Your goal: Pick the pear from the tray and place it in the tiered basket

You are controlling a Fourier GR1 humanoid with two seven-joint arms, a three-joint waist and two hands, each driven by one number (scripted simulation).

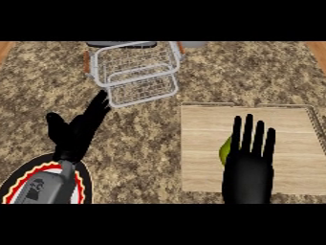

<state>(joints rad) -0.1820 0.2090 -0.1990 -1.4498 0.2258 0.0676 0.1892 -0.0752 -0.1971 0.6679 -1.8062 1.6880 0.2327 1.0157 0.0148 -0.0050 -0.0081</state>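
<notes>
fingers [248, 129] of the right hand [248, 170] lie straight, slightly apart, above the tray [292, 143]; the pear [225, 149] shows on the tray beside the palm's left. closing off-centre could roll it aside.

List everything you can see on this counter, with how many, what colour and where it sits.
counter: one, speckled brown stone, fills most of the view
tiered basket: one, silver wire, top centre
tray: one, light wood, right side
pear: one, yellow-green, on the tray's left part, partly hidden
plate: one, black, red and yellow rim, lower left corner, partly covered
left robot hand: one, black, open, left of centre, fingers pointing toward the tiered basket
right robot hand: one, black, open, over the tray, covering part of the pear
</notes>
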